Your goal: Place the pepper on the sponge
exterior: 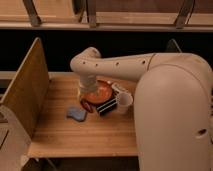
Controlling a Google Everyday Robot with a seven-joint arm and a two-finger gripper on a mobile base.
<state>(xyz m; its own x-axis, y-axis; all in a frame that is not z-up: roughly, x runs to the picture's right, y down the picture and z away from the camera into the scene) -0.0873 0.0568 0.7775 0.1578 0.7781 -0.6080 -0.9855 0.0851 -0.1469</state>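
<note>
The pepper (pixel 86 106) is small and dark red, and it lies on the wooden table just off the left rim of the orange plate (pixel 102 92). Left of it and a little nearer lies the blue-grey sponge (pixel 76 114), flat on the table, with a narrow gap between the two. My gripper (pixel 85 95) hangs down from the bent cream arm at the plate's left edge, directly above and behind the pepper. The wrist hides part of the plate.
A black block with white stripes (pixel 106 106) lies at the plate's front edge, with a white cup (pixel 123 102) to its right. A slanted wooden panel (pixel 27 90) bounds the table (pixel 75 137) on the left. My large arm body covers the right side.
</note>
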